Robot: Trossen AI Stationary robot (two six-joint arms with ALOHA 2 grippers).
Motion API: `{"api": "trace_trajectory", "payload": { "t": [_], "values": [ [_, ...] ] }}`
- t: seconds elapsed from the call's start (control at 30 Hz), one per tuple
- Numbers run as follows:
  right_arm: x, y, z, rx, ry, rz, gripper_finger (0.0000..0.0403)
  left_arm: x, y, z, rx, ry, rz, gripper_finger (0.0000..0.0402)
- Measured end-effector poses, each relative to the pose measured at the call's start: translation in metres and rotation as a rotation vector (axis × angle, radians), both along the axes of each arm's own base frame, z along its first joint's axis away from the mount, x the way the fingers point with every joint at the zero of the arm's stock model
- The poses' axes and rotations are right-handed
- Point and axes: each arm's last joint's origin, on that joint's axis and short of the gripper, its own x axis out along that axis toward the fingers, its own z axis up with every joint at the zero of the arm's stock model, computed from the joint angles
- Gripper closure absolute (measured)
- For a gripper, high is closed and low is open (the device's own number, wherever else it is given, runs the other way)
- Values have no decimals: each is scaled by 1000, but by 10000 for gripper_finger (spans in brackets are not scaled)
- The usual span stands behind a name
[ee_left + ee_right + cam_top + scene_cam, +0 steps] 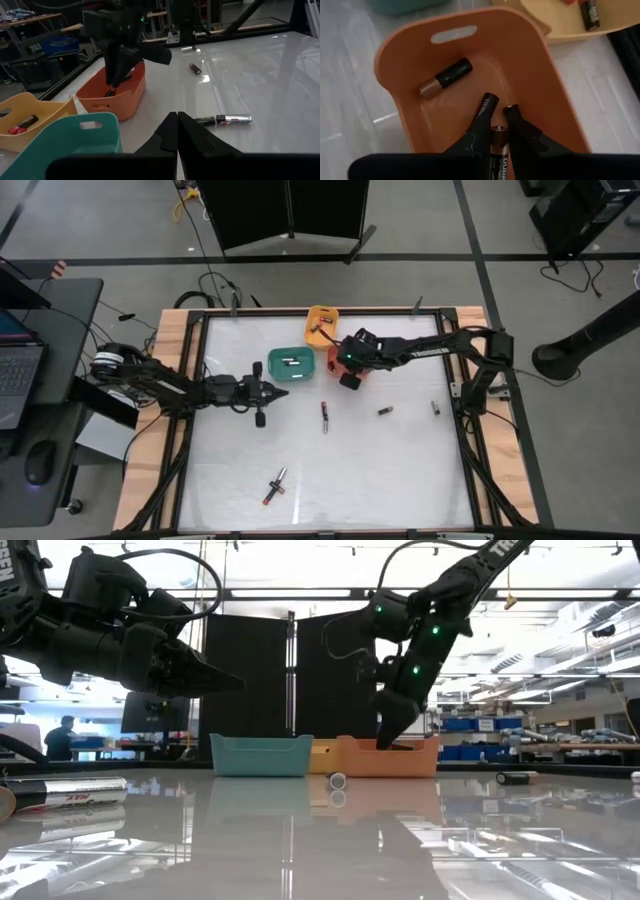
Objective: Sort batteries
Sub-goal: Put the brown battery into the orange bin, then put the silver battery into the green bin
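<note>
My right gripper (499,109) hangs over the orange bin (545,90), shut on a black and copper battery (499,147). In the low view its fingertips (386,738) dip behind the bin's rim (400,752). Another black and copper battery (445,77) lies on its side on the bin's floor. My left gripper (283,391) is shut on nothing and hovers just near of the teal bin (291,363). Several batteries lie on the table: two end to end, two small ones (385,411) (435,408), and a small group near the front (276,486). My right gripper pinches the battery between its two fingers (482,117), which lie along the battery's sides. The battery's copper end (499,130) points toward the fingertips and stops short of them. The fingers slant down from above into the orange bin. The battery seems clear of the bin's floor.
A yellow bin (322,325) with batteries (590,12) stands at the far edge, behind the orange one. The teal bin holds batteries too. The three bins stand close together at the far middle. The table's near half has a small group of batteries on it.
</note>
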Motion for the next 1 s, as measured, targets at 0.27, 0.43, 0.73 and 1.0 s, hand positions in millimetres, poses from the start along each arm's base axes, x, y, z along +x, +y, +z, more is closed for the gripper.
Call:
{"api": "trace_trajectory", "payload": {
  "t": [0.27, 0.43, 0.73, 1.0],
  "values": [
    [0, -2, -3, 8, 5, -10, 326, 0, 0, 0, -2, 1, 1, 392],
    [1, -2, -3, 7, -1, -13, 322, 0, 0, 0, -5, 3, 2, 392],
    [1, -2, -1, -8, -9, -18, 264, 0, 0, 0, -5, 4, 2, 392],
    [-16, 21, 44, -42, -50, 23, 245, 0, 0, -1, -5, 8, 2, 392]
  ]
}}
